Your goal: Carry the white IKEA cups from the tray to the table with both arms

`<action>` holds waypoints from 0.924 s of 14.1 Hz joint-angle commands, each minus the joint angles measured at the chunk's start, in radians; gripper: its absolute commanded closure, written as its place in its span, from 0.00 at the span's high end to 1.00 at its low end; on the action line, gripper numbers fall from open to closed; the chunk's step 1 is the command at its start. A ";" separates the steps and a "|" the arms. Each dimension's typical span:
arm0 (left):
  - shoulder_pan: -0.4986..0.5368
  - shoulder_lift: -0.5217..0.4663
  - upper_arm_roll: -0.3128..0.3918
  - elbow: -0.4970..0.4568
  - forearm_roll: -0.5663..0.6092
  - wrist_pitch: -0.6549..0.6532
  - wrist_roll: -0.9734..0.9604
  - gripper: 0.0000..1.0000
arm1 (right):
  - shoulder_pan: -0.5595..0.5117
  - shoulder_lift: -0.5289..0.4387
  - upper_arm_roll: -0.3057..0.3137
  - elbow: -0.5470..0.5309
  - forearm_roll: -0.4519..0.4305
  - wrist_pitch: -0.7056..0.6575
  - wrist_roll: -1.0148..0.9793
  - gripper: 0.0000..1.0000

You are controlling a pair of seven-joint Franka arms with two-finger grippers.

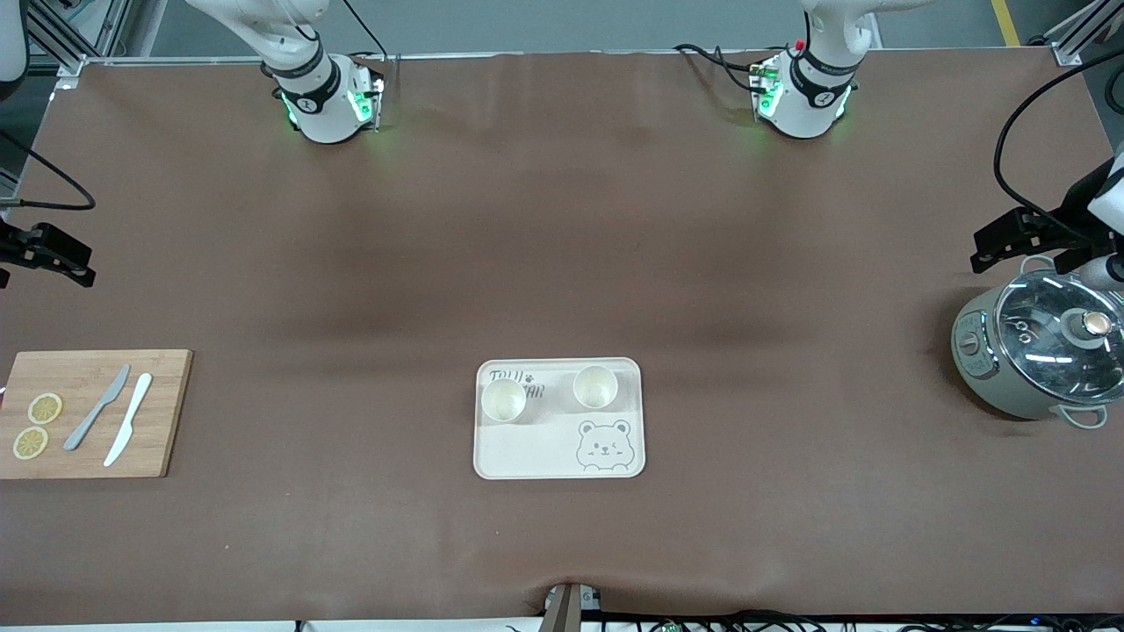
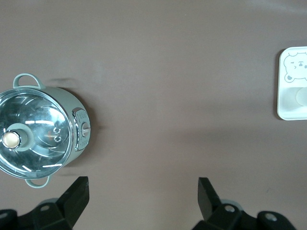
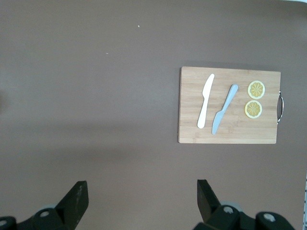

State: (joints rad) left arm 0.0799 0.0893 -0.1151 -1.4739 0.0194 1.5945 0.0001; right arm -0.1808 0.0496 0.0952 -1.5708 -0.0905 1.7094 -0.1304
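Matte brown table [image 1: 562, 263]; rounded cream tray [image 1: 527, 452] holds two tapered cups [image 1: 504, 400]; both pincers [image 2: 143, 191] [image 3: 142, 194] wide, empty.

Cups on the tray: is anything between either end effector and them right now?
Nothing visible. Both cups stand uncovered on the tray, bare table around it. The left end effector is up beside the pot; the right end effector is up near the cutting board. Both are open.

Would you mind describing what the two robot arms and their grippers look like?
Both arms are white with black joint rings, green-lit bases and black cables. The left gripper and right gripper are black, each with two angular black fingers.
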 commanded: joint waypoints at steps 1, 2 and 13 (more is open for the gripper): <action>0.001 0.004 -0.005 0.010 0.001 -0.013 -0.017 1.00 | -0.003 -0.004 0.009 0.079 0.031 -0.058 -0.018 1.00; 0.006 0.004 -0.005 0.012 -0.006 -0.013 -0.009 1.00 | -0.005 -0.004 0.008 0.101 0.041 -0.086 -0.018 1.00; -0.158 0.278 -0.012 0.242 -0.016 0.018 -0.293 1.00 | -0.002 -0.004 0.009 0.117 0.060 -0.100 -0.015 1.00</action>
State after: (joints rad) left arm -0.0138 0.2202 -0.1292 -1.3929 0.0096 1.6273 -0.2198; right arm -0.1790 0.0450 0.1014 -1.4652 -0.0483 1.6220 -0.1348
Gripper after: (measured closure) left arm 0.000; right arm 0.000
